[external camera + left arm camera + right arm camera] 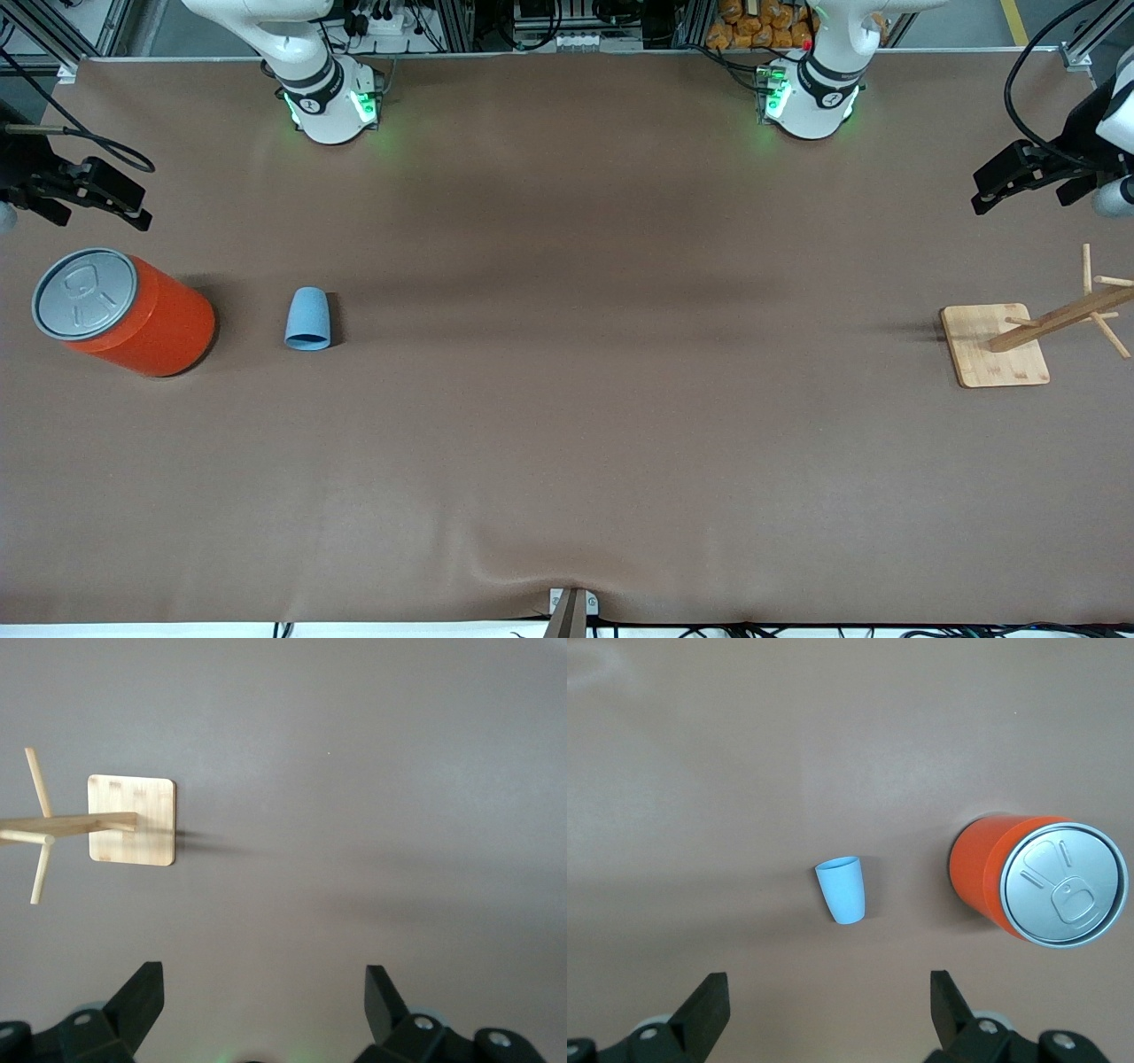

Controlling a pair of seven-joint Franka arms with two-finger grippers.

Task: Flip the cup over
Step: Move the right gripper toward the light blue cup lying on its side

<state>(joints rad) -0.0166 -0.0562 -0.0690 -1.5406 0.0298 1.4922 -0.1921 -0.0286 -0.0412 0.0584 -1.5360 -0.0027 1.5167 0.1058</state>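
Both hands hang high at the table's ends, fingers spread apart and holding nothing: my right hand (824,1010) over the end with the cup (308,319), my left hand (261,1005) waiting near the wooden rack (997,346). That cup sits on the table (567,443) beside the orange can (124,310), apart from it. I judge no step begun; next my right hand must come down over the cup and close on its wall.
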